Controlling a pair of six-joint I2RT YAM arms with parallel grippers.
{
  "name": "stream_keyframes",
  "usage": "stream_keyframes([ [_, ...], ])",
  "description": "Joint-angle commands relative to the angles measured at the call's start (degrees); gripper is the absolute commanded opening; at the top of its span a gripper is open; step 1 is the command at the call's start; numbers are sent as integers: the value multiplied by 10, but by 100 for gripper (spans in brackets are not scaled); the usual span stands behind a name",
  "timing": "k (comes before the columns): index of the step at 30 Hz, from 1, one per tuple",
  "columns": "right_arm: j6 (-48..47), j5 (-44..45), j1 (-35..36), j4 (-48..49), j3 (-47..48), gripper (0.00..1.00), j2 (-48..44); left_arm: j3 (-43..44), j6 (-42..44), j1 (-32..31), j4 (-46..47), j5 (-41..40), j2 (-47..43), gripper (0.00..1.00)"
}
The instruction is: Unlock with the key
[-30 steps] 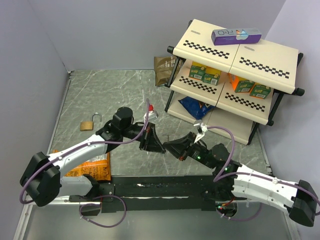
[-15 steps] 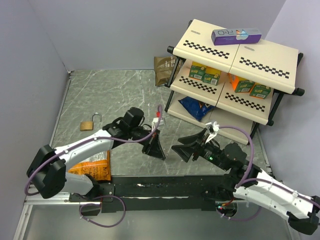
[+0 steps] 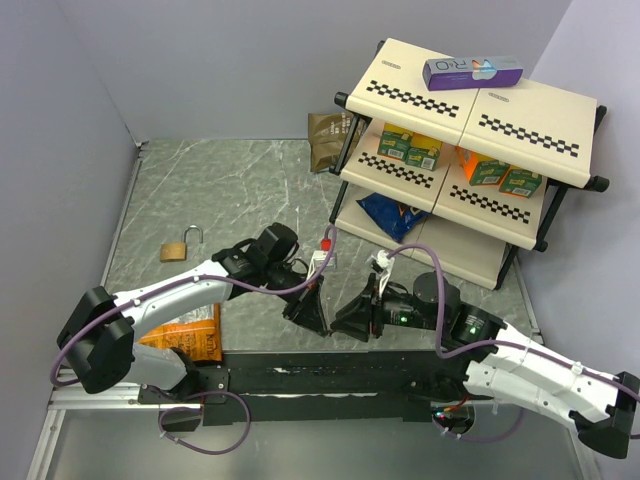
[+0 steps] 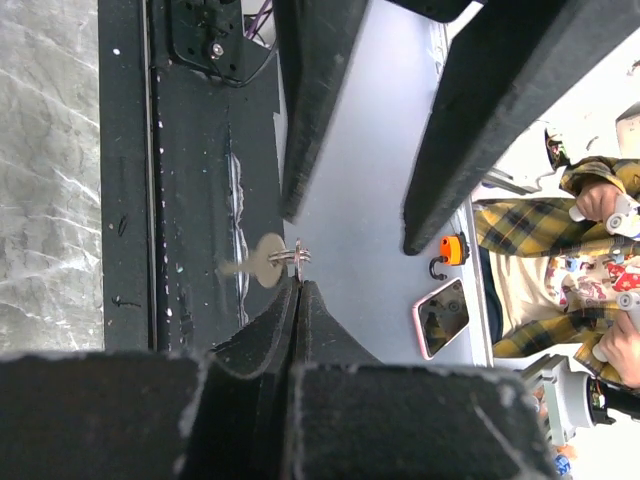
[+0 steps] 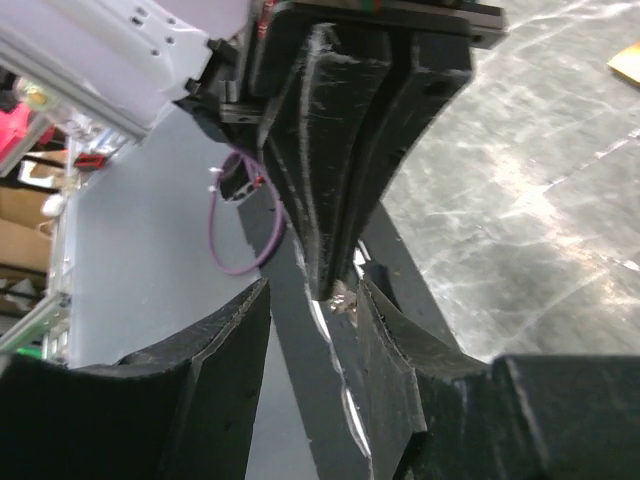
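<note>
Key (image 4: 265, 268) pinched at its ring end in tips of left gripper (image 4: 297, 288), jaws fully closed, blade sticking out sideways. Held up over black base rail (image 4: 200, 200), probably to present it for a handover or regrip. Right gripper (image 5: 313, 284) about half open, fingers either side of left tips, key in the gap between; contact not discernible. Brass padlock (image 3: 183, 246) on marble tabletop (image 3: 240, 190), well apart from both.

A box (image 3: 472, 71) lies on top of the rack (image 3: 540, 105), cartons (image 3: 410, 147) on its middle tier, a bag (image 3: 392, 213) on its lowest. A pouch (image 3: 325, 140) stands behind the rack's left end. In front of that end the left gripper (image 3: 316, 320) and right gripper (image 3: 348, 316) meet, the key (image 4: 266, 266) between them. The padlock (image 3: 180, 247) lies well left of the rack.
</note>
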Motion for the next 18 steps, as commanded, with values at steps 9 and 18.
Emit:
stream_keyframes([
  [9, 41, -78, -17, 75, -33, 43, 27, 23, 27, -8, -2, 28, -2, 1],
  [18, 50, -94, -23, 107, -43, 35, 33, 23, 30, -11, -5, 29, -2, 1],
])
